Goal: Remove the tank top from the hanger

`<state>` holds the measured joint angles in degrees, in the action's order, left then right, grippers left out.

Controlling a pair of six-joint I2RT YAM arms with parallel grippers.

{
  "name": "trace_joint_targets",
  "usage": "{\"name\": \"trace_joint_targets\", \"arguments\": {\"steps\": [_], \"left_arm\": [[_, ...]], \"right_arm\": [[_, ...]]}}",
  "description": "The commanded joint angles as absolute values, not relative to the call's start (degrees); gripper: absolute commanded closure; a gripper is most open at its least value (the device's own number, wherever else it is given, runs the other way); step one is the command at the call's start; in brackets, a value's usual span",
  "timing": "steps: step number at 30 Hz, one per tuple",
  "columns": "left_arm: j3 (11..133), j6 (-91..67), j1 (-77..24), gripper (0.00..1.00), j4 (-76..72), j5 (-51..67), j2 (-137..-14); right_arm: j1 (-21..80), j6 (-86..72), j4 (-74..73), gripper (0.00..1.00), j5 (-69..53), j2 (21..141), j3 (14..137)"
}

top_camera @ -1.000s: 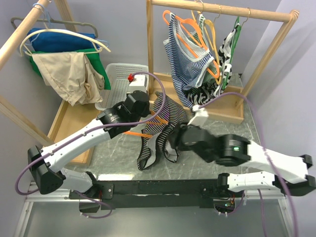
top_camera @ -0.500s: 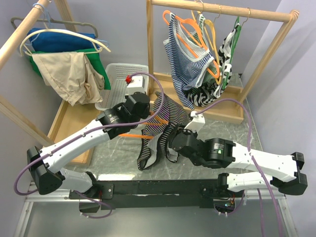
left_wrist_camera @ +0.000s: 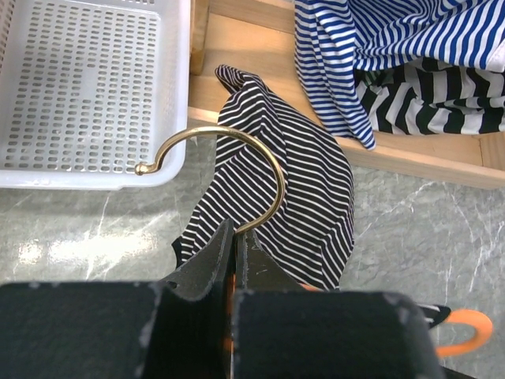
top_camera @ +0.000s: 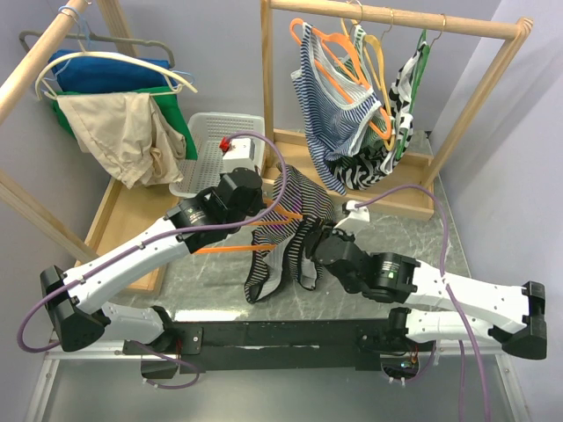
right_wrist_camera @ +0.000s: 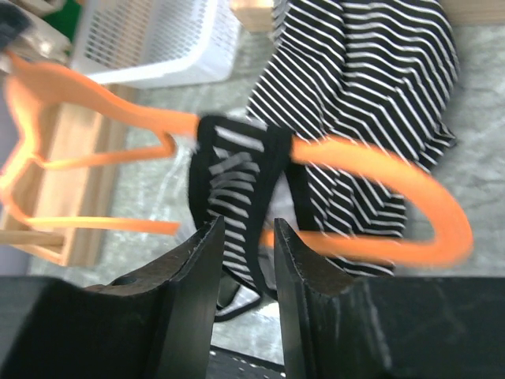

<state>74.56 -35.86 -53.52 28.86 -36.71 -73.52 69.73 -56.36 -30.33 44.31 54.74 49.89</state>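
Observation:
A black-and-white striped tank top (top_camera: 295, 211) hangs on an orange hanger (top_camera: 230, 248) held above the marble table. My left gripper (top_camera: 264, 204) is shut on the base of the hanger's gold hook (left_wrist_camera: 272, 162), its tips (left_wrist_camera: 235, 233) pressed together just under the hook. In the right wrist view the orange hanger (right_wrist_camera: 371, 162) runs across, and a strap (right_wrist_camera: 237, 181) of the tank top (right_wrist_camera: 371, 71) loops over it. My right gripper (right_wrist_camera: 246, 229) is open with a narrow gap, its tips on either side of that strap's lower part.
A white perforated basket (top_camera: 224, 132) sits behind the left gripper. A wooden rack (top_camera: 396, 18) at the back right holds several striped garments on hangers. On the left, another rack (top_camera: 35, 61) carries blue, green and beige clothes. Wooden base boards (top_camera: 396, 198) edge the table.
My right arm has swung left and in toward the tank top's strap, and its jaws have narrowed. The left gripper keeps hold of the hanger, having barely moved.

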Motion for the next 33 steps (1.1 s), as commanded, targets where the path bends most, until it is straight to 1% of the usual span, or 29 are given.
{"name": "trace_joint_targets", "arguments": {"steps": [1, 7, 11, 14, 17, 22, 27, 30, 31, 33], "left_arm": [[74.5, -37.1, -53.8, 0.99, 25.8, -35.5, -71.6], [74.6, -37.2, -53.9, 0.99, 25.6, -34.2, -71.8], [74.4, -37.2, -53.9, 0.99, 25.4, -34.0, -71.5], [74.4, -37.1, -53.8, 0.99, 25.5, -34.3, -71.2], [75.0, -36.8, -53.8, 0.99, 26.2, -34.9, -71.4], [75.0, -36.7, -53.9, 0.99, 25.7, -34.5, -70.7], [75.1, -37.1, -53.9, 0.99, 25.8, -33.7, -70.7], [75.0, -37.2, -54.0, 0.99, 25.6, -33.6, -70.4], [75.0, -37.2, -54.0, 0.99, 25.8, -33.5, -70.5], [74.9, -37.2, -53.9, 0.99, 25.8, -33.5, -70.4]], "right_arm": [[68.3, -54.1, -22.9, 0.6, 42.6, 53.2, 49.0], [67.1, -52.8, -20.8, 0.6, 39.7, 55.7, 49.1], [67.0, -53.0, -21.6, 0.61, 39.4, 58.1, 50.4], [67.1, -55.3, -24.9, 0.62, 40.8, 58.9, 52.0], [67.1, -57.0, -28.2, 0.59, 42.2, 57.4, 52.0], [67.1, -55.7, -25.0, 0.58, 40.6, 55.9, 49.5], [67.0, -53.7, -23.1, 0.57, 39.4, 59.6, 52.9], [67.1, -53.4, -24.8, 0.56, 39.8, 62.9, 56.3], [67.0, -54.0, -25.8, 0.65, 40.4, 64.5, 57.2], [67.0, -54.5, -27.2, 0.75, 41.3, 65.4, 58.4]]}}
